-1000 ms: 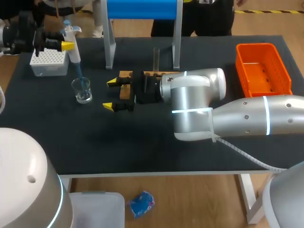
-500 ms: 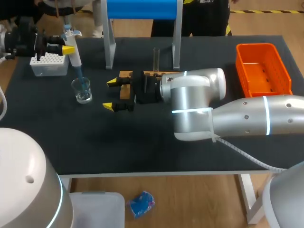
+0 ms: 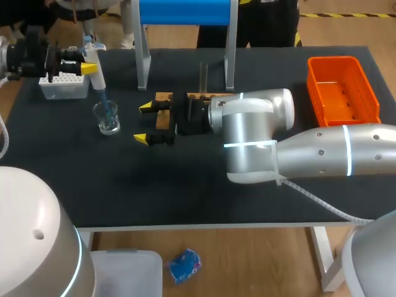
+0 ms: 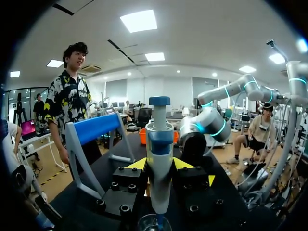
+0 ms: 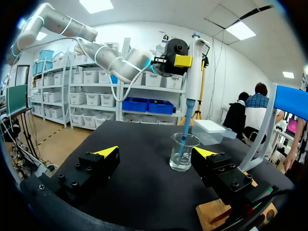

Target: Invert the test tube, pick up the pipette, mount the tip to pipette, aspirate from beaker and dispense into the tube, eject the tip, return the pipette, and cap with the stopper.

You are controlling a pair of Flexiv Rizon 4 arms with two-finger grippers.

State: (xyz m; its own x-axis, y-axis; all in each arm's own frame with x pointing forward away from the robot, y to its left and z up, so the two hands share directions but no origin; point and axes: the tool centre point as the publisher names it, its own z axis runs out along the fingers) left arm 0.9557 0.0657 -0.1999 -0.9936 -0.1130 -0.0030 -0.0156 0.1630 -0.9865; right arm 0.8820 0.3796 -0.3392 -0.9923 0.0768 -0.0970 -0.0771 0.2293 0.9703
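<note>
My left gripper (image 3: 91, 67) is shut on the white-and-blue pipette (image 3: 94, 62), held upright at the far left. In the left wrist view the pipette (image 4: 160, 154) stands between the yellow tips of the left gripper (image 4: 160, 166). Its blue tip dips into the small glass beaker (image 3: 107, 117), which holds a little liquid. My right gripper (image 3: 146, 122) stands open just right of the beaker (image 5: 183, 151), nothing between its fingers. A clear test tube (image 3: 203, 75) stands upright on the wooden rack (image 3: 163, 99) behind the right gripper.
A white tip box (image 3: 62, 85) sits behind the beaker at the far left. A blue-topped stand with grey legs (image 3: 143, 62) rises at the back middle. An orange bin (image 3: 342, 90) lies at the right. My right arm spans the table's middle.
The left gripper and the pipette's upper part have shifted slightly down, with the tip staying in the beaker. The right arm has not moved.
</note>
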